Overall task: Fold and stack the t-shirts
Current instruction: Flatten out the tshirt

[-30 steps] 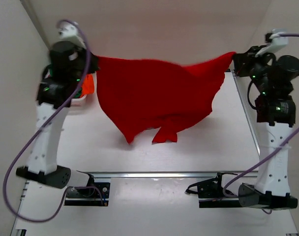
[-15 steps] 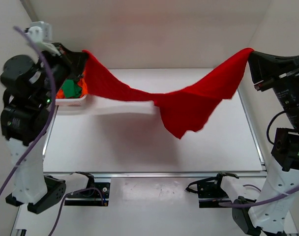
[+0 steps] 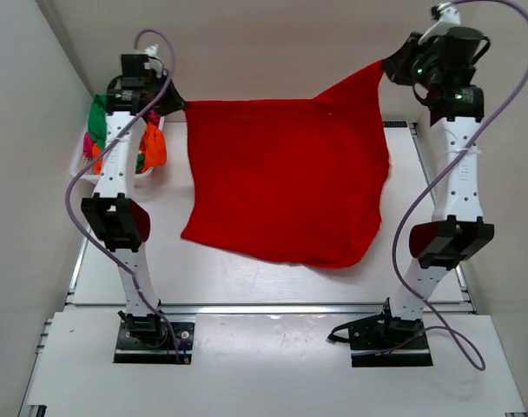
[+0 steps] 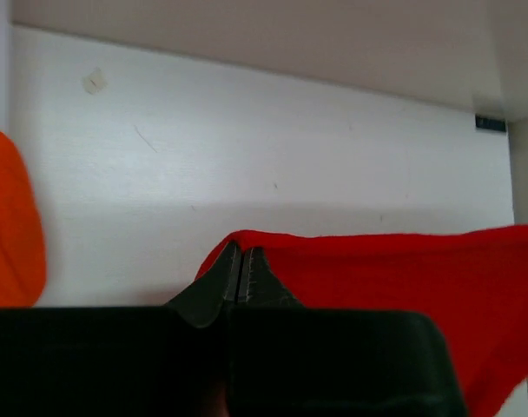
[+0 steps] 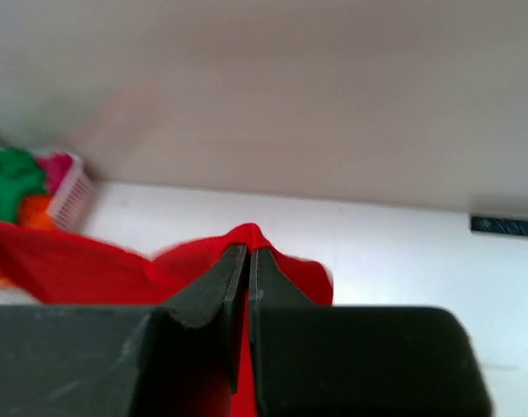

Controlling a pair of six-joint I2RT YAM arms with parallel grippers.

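Observation:
The red t-shirt (image 3: 286,178) hangs spread open in the air above the back half of the table, its lower hem towards the arms. My left gripper (image 3: 177,104) is shut on its far left corner. In the left wrist view that gripper (image 4: 240,252) pinches the red cloth (image 4: 394,261) at the tips. My right gripper (image 3: 387,68) is shut on the far right corner, held a little higher. The right wrist view shows this gripper (image 5: 247,250) with red cloth (image 5: 99,265) bunched over its tips. More t-shirts (image 3: 151,143), green, pink and orange, lie in the basket at far left.
A white lattice basket (image 3: 82,161) stands at the far left edge beside the left arm. An orange shirt (image 4: 10,221) from it shows in the left wrist view. Walls close in the left, back and right sides. A metal rail (image 3: 273,307) runs along the table's near edge.
Both arms have reached far back and the red shirt, hanging sagged between them half a second ago, now hangs spread open above the table. Both grippers stay shut on its corners.

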